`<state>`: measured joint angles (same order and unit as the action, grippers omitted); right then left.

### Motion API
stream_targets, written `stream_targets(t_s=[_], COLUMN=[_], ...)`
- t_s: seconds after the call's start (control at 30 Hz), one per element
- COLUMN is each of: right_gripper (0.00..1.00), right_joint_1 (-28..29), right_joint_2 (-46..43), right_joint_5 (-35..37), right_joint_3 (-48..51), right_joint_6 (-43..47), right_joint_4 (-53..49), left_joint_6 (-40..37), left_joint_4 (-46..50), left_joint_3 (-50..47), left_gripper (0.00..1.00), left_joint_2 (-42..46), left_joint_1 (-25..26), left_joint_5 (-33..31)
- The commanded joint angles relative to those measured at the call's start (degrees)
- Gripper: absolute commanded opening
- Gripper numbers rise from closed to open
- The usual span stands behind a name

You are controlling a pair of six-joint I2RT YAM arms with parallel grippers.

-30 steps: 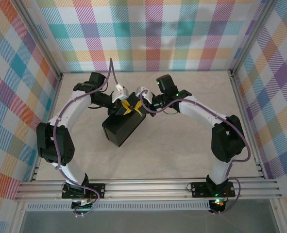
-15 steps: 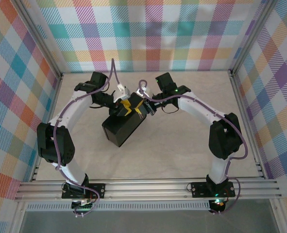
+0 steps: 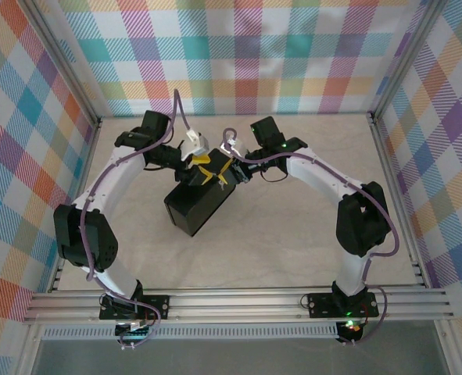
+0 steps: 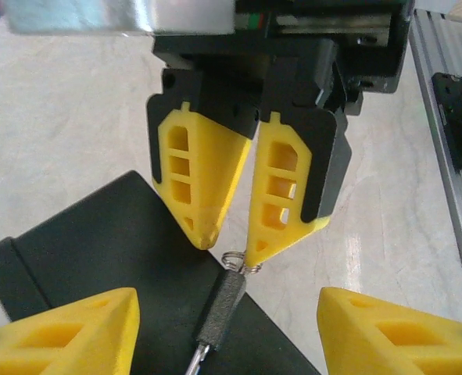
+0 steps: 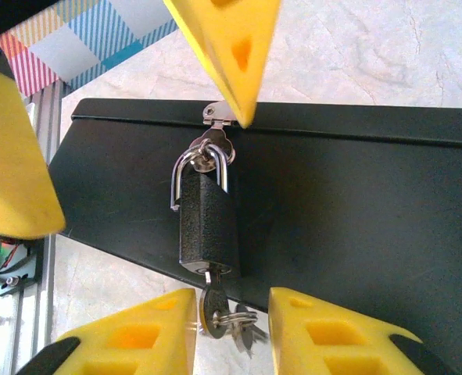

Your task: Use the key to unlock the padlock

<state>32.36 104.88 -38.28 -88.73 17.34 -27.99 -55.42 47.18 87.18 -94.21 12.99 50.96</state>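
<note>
While it hangs from the latch (image 5: 215, 113), padlock (image 5: 207, 226): flat against the dark box (image 5: 356, 203).
Key (image 5: 212, 303): in the padlock, at its 6 o'clock.
Right gripper (image 5: 231, 301): fingers apart, one on each side of the key.
Left gripper (image 4: 227, 297): fingers wide apart, at 12 and 9 o'clock of the padlock.

Left wrist view's bottom edge cuts off the padlock's shackle.

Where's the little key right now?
In the right wrist view, the key sits in the bottom of the padlock hanging on the dark box, between the yellow fingers of the right gripper.
</note>
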Motion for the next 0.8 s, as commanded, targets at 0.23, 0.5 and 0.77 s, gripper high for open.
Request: stream_targets(t_s=[0.23, 0.5, 0.77], right_gripper=[0.46, 0.47, 0.33], right_joint_1=[1.0, 3.1, 5.2], right_joint_2=[-0.6, 2.3, 3.2], right_joint_5=[-2.4, 0.5, 6.6], right_joint_3=[-1.1, -2.7, -1.8], right_joint_6=[-3.5, -2.2, -2.8], right_joint_4=[6.6, 6.4, 6.5], left_joint_6=[21.5, 35.1, 48.3], left_joint_4=[-6.0, -16.7, -8.6], left_joint_3=[1.4, -9.6, -12.3], left_gripper=[0.56, 0.57, 0.53], left_joint_2=[3.4, 12.7, 15.8], left_joint_1=[-1.8, -1.8, -1.7], left_joint_5=[-8.4, -19.6, -35.8])
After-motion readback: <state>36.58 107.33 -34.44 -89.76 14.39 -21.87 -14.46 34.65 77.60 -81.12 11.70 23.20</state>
